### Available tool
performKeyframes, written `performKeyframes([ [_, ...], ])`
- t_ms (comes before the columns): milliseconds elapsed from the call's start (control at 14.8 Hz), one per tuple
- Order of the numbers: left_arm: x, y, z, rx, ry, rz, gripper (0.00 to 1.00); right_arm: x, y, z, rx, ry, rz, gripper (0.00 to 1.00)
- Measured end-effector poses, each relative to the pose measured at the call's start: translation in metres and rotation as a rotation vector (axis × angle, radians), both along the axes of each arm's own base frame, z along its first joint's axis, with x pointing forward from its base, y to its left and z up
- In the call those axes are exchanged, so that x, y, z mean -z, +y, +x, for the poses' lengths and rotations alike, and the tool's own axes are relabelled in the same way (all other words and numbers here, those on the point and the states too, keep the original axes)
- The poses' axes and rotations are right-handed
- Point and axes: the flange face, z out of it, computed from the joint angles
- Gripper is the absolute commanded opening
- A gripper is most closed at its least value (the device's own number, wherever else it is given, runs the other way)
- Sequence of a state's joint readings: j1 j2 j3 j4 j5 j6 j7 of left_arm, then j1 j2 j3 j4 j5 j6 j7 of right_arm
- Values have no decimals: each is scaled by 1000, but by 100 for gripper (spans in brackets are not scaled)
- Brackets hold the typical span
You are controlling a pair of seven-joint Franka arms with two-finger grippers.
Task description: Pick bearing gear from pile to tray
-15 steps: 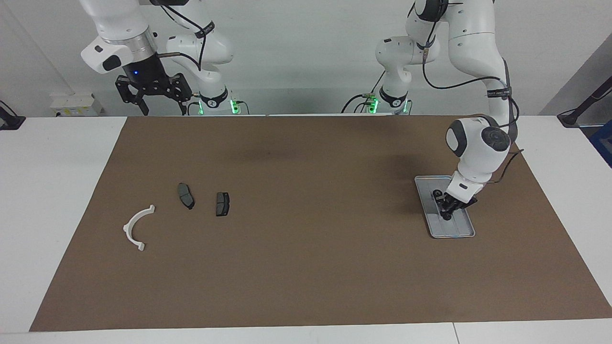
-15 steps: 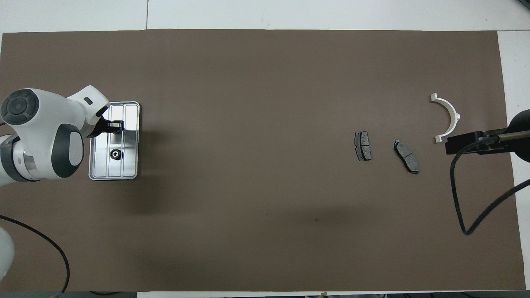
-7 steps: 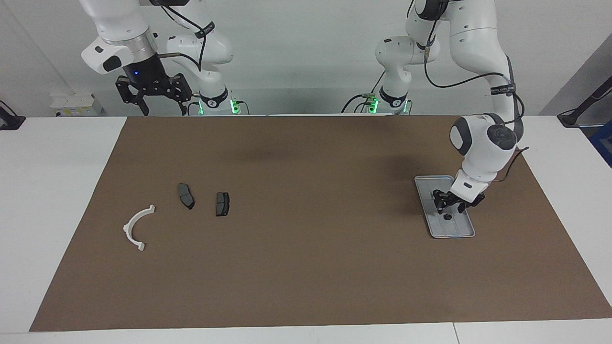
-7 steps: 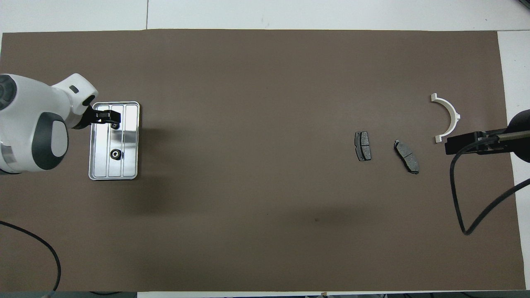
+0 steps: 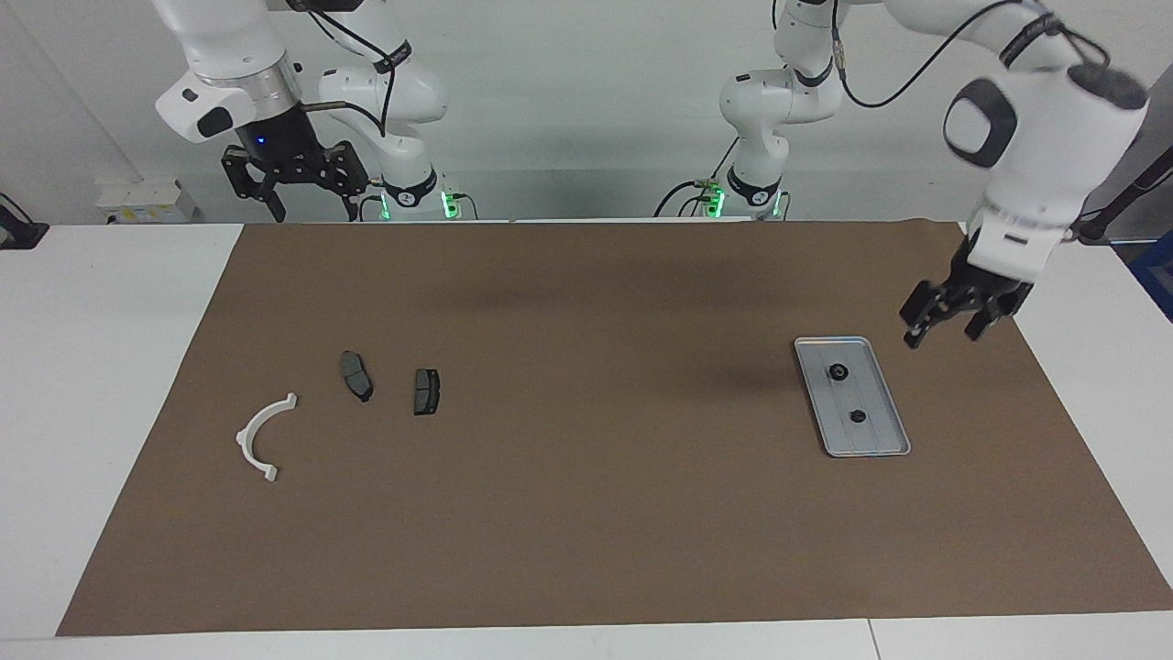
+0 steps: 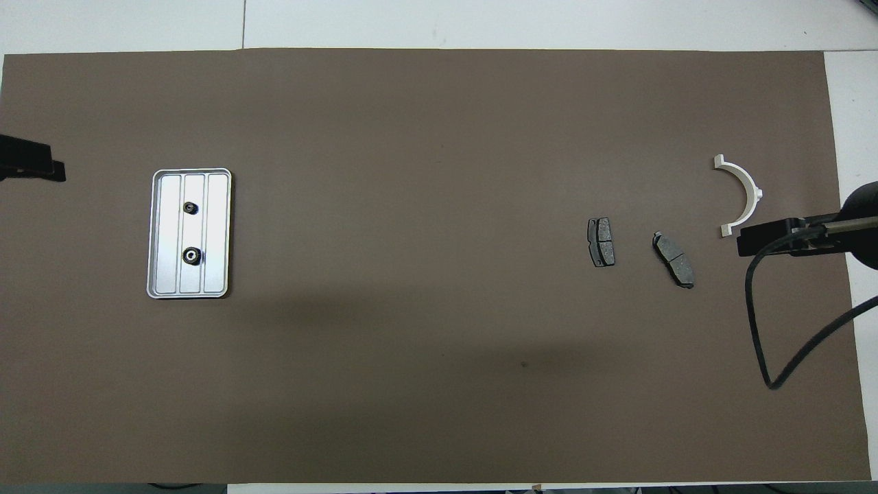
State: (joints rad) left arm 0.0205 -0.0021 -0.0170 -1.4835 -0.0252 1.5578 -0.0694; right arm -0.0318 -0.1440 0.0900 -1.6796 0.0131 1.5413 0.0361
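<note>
Fingers [image 5: 919, 310] of the left gripper [image 5: 948, 316] stand apart and empty, raised over the desk beside the tray [image 5: 884, 417], which holds two bearing gears [image 5: 838, 371]; right gripper [image 5: 295, 179] waits open; delivery looks finished, next judged retreat.

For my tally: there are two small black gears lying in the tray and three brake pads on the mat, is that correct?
Nearly: the tray does hold two gears, but the overhead view shows only two brake pads on the mat.
</note>
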Motion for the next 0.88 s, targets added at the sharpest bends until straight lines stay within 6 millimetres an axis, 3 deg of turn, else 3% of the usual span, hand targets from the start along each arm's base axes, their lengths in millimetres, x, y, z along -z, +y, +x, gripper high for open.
performKeyframes([
  [135,-9,-3,-15,8,74,0,100,0,0,0,0,0,0,100],
  [270,-2,-8,-16,18,116,1,100,0,0,0,0,0,0,100],
  [876,53,-25,23,51,111,21,100,0,0,0,0,0,0,100],
])
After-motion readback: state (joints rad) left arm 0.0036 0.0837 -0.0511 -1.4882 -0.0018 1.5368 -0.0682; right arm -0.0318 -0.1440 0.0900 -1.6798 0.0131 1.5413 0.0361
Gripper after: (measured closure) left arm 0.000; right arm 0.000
